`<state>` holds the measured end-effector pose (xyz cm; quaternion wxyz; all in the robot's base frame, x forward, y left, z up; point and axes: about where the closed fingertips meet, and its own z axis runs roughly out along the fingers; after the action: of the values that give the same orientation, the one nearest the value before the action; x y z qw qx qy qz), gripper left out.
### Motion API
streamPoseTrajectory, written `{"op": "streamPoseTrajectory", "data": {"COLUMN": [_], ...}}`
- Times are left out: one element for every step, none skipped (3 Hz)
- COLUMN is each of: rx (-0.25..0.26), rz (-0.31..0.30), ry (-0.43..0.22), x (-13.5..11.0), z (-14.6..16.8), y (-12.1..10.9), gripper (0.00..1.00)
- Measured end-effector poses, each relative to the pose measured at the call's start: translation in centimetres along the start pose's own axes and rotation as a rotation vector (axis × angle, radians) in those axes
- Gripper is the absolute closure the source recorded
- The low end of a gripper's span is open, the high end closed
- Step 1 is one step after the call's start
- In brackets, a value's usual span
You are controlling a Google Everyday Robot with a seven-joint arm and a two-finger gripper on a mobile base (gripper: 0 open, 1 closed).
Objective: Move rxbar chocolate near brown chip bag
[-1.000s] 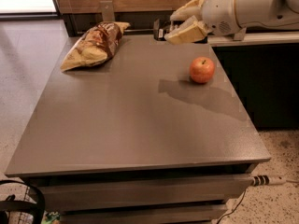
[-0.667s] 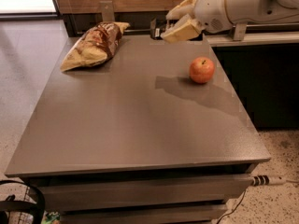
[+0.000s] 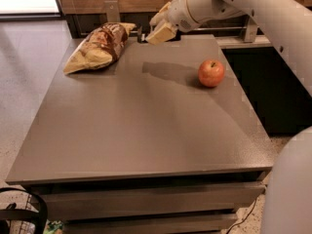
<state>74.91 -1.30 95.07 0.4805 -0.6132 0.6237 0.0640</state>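
A brown and tan chip bag point(image 3: 100, 47) lies on its side at the back left corner of the grey table point(image 3: 131, 130). Just to its right, near the bag's top end, a small dark chocolate bar point(image 3: 141, 35) sticks out from the tip of the gripper point(image 3: 155, 33), which is closed on it and holds it raised over the table's back edge, its shadow falling on the tabletop below. Further right a red apple point(image 3: 211, 72) sits upright on the table, well apart from the bag. The white arm point(image 3: 253, 9) reaches in from the right.
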Motion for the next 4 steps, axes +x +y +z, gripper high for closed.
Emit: {"op": "streamPoseTrajectory", "data": {"rx": [-0.032, -0.071, -0.103, -0.109], "rz": [0.038, 0.076, 0.101, 0.103], "ry": [0.024, 0.005, -0.015, -0.015], "x": [1.9, 2.6, 2.7, 2.8], "z": [3.9, 7.5, 10.5, 10.9], "y": [-0.1, 0.8, 1.9, 2.1], "gripper": [1.00, 1.00, 1.00, 0.84]}}
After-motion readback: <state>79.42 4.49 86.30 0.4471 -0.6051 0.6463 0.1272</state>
